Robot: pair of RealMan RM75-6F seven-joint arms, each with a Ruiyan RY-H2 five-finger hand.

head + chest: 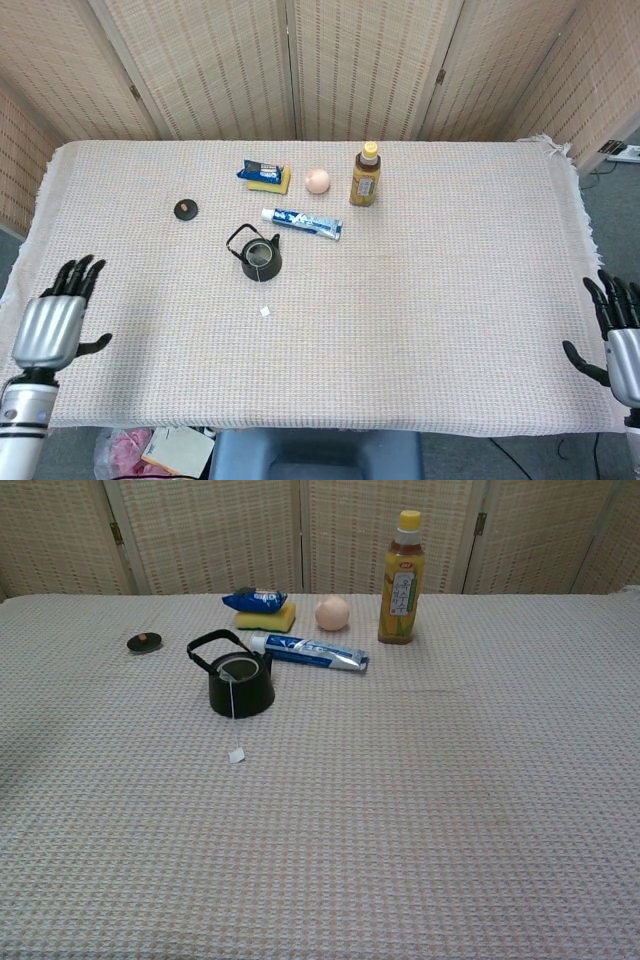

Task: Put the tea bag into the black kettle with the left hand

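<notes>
While my left hand (48,322) hangs empty and spread, I could snag the tea bag's (236,670) dangling tag (237,755), tipping the black kettle (241,687)

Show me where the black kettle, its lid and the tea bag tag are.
black kettle (241,692), chest view, front wall.
lid (144,642), chest view, top.
tea bag tag (236,755), chest view, its middle.

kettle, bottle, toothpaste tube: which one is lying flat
The toothpaste tube lies flat on the table; the kettle and the bottle both stand upright.
</notes>
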